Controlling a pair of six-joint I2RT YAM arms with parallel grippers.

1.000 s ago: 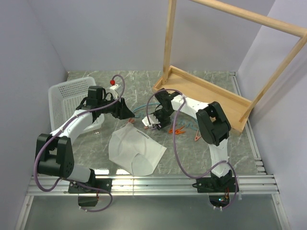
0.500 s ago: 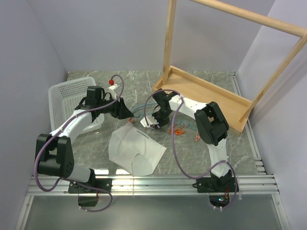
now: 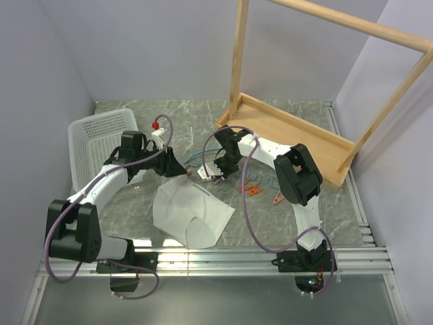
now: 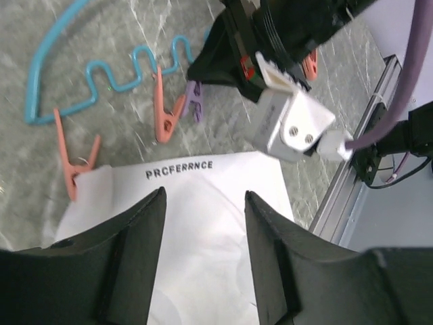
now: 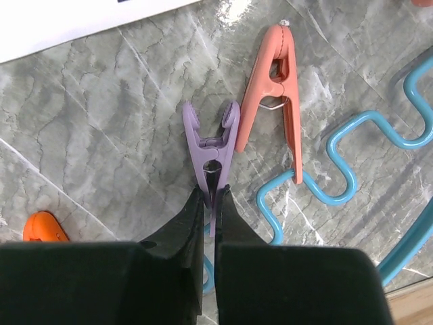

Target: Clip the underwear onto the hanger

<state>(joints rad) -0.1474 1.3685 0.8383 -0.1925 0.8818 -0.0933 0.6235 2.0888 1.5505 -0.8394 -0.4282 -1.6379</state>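
The white underwear (image 3: pixel 193 213) lies flat on the marble table, its printed waistband toward the hanger; it fills the lower left wrist view (image 4: pixel 203 237). The teal hanger (image 4: pixel 108 68) lies on the table beyond it, with orange-red clips (image 4: pixel 162 112) and a purple clip (image 4: pixel 195 108) on its wavy bar. My left gripper (image 4: pixel 203 196) hovers open over the waistband, nothing between its fingers. My right gripper (image 5: pixel 210 193) is shut on the handle end of the purple clip (image 5: pixel 211 145), beside an orange clip (image 5: pixel 270 74) on the hanger (image 5: pixel 338 156).
A white perforated basket (image 3: pixel 95 135) stands at the back left. The wooden rack frame (image 3: pixel 291 135) stands at the back right. Orange clips (image 3: pixel 252 188) sit on the hanger's wavy bar right of my right gripper (image 3: pixel 215 172). A metal rail (image 3: pixel 216 261) runs along the near edge.
My right gripper has closed on the purple clip's handles. My left gripper has shifted slightly toward the underwear's waistband and stays open.
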